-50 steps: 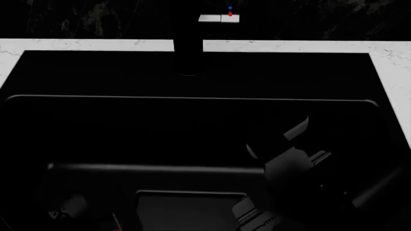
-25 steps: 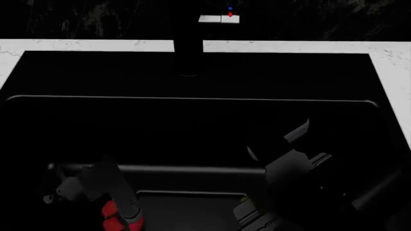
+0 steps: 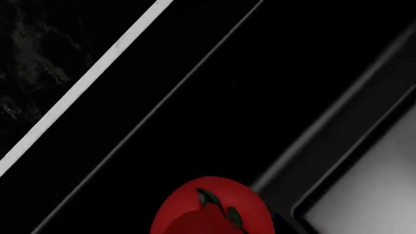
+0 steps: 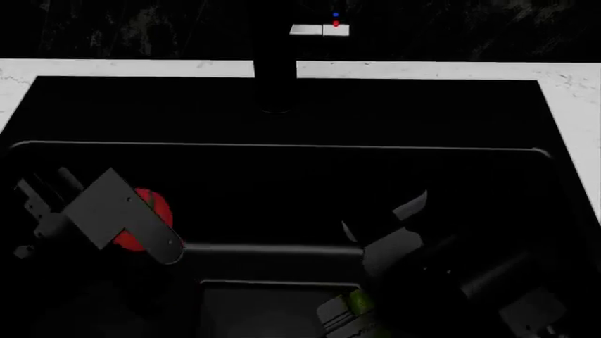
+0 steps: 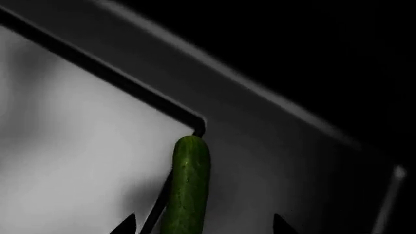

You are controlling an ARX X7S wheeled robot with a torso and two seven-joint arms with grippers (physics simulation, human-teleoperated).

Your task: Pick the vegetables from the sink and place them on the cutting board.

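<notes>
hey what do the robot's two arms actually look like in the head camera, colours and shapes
The left arm ends in flat, angular matte grey panels with darker ribbed parts behind. The right arm is darker grey and blocky, with a lighter curved cap on top. No cables or markings are visible.

tomato (image 4: 150,211): mostly hidden behind left arm, cut by frame edge in left wrist view | cucumber (image 5: 187,187): lower end cut off, only a sliver in head view | both grippers' jaws: state indiscernible | sink (image 4: 281,146): interior too dark
</notes>
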